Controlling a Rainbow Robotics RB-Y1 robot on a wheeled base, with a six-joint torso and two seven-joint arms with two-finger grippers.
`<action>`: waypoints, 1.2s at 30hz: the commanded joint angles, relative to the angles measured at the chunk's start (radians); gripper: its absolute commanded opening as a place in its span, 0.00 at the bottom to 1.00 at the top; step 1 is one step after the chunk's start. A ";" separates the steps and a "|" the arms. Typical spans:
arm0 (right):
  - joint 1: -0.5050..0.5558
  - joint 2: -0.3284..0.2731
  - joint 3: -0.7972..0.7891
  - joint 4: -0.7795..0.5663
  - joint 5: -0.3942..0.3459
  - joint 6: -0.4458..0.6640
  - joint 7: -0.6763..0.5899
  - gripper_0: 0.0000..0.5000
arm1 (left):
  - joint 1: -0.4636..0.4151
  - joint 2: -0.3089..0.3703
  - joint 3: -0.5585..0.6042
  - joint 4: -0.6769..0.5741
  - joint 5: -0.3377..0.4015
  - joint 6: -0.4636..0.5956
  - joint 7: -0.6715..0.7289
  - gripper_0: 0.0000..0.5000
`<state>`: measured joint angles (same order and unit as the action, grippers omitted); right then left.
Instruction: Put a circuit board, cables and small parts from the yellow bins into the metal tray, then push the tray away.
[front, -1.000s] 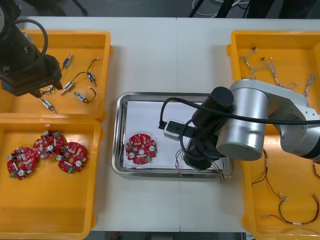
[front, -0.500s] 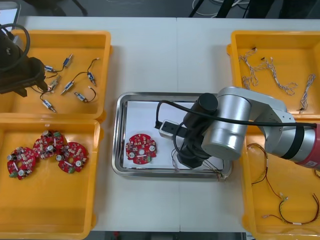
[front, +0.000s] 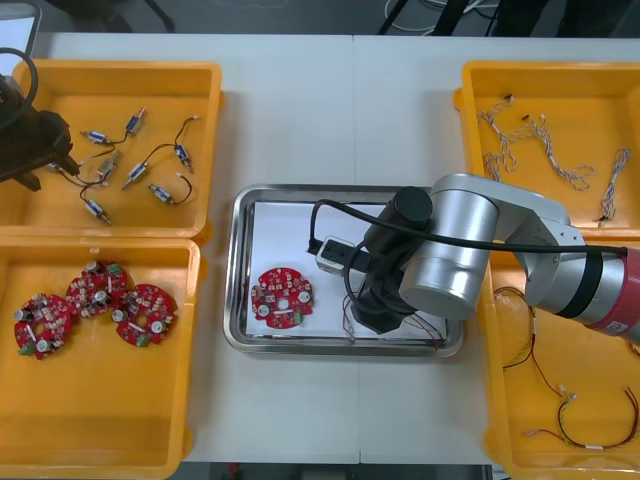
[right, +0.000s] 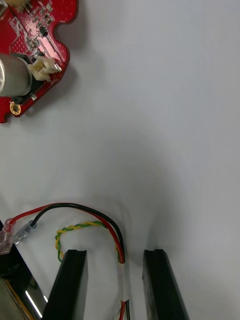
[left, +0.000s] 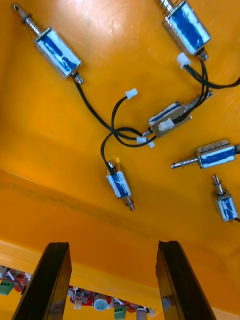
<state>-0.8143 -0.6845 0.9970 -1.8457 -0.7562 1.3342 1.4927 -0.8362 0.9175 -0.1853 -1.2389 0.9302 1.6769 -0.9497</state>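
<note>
The metal tray (front: 290, 228), white inside, holds a round red circuit board (front: 281, 297). My right arm's wrist (front: 388, 296) hangs low over the tray's right half. In the right wrist view my right gripper (right: 115, 253) is open just above the white floor. A red, black and yellow cable (right: 87, 220) lies loose between its fingers, and the circuit board (right: 30, 45) is farther off. My left gripper (left: 112, 245) is open above small metal parts (left: 120, 184) with black leads in the upper left yellow bin (front: 130, 72).
The lower left bin (front: 100, 420) holds three more circuit boards (front: 92, 305). At the right, the upper bin (front: 560, 72) has twisted cables (front: 545, 145), and the lower bin (front: 600, 380) has red and black cables (front: 590, 425). Bare table lies beyond the tray.
My right gripper has opened and let go of the cable, which now lies in the tray. The left arm has slid farther left over the upper left bin.
</note>
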 joint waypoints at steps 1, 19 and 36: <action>-0.032 -0.004 0.000 -0.033 0.012 0.023 0.035 1.00 | -0.081 -0.017 -0.034 0.039 -0.019 -0.037 -0.103 1.00; -0.031 0.006 -0.255 -0.233 -0.055 0.410 0.011 1.00 | -0.081 -0.063 -0.175 0.165 -0.053 -0.197 -0.224 1.00; -0.031 -0.020 -0.656 -0.351 -0.091 0.586 -0.005 1.00 | -0.080 -0.111 -0.261 0.246 -0.060 -0.296 -0.245 1.00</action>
<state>-0.8173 -0.6849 0.4218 -2.1661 -0.8440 1.9161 1.4929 -0.8694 0.8171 -0.4136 -0.9914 0.8758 1.3902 -1.1144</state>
